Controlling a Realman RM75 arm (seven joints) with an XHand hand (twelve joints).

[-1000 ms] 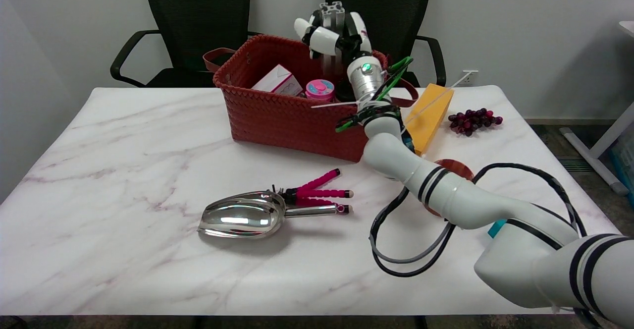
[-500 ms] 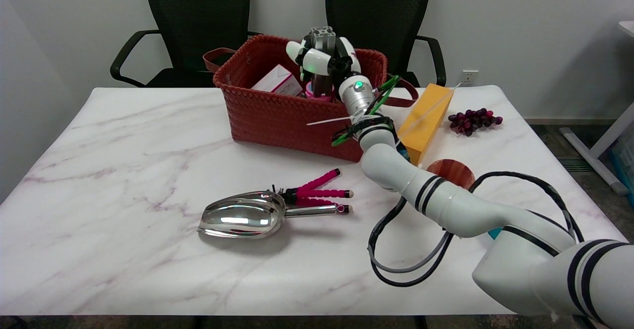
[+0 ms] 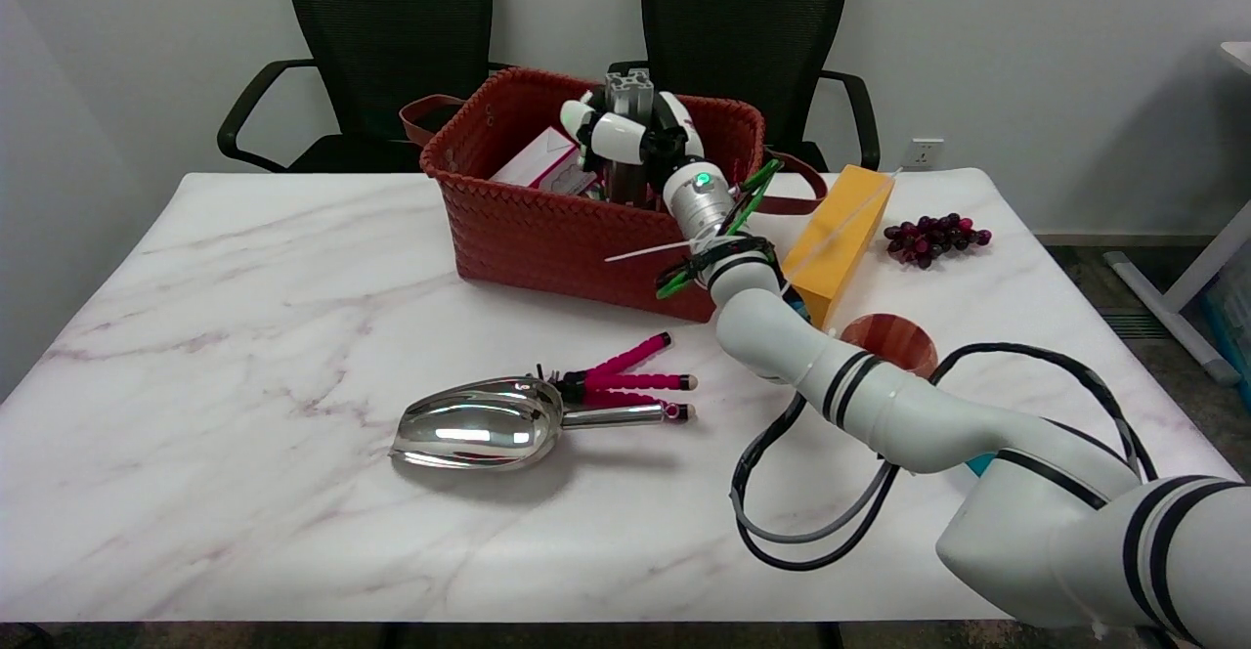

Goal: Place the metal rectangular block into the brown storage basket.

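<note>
**Block over the basket, drop still risky**

The right hand point(image 3: 630, 138) grips the ribbed metal rectangular block point(image 3: 627, 94) upright inside the brown woven storage basket point(image 3: 547, 229); release it tall and it may topple onto the white-and-pink box point(image 3: 542, 162) beside it; fingers could snag the rim.

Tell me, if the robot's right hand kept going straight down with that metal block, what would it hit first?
Probably the contents or floor of the brown woven storage basket: the right hand holds the ribbed metal rectangular block upright over its inside. Depth is unclear.
</note>
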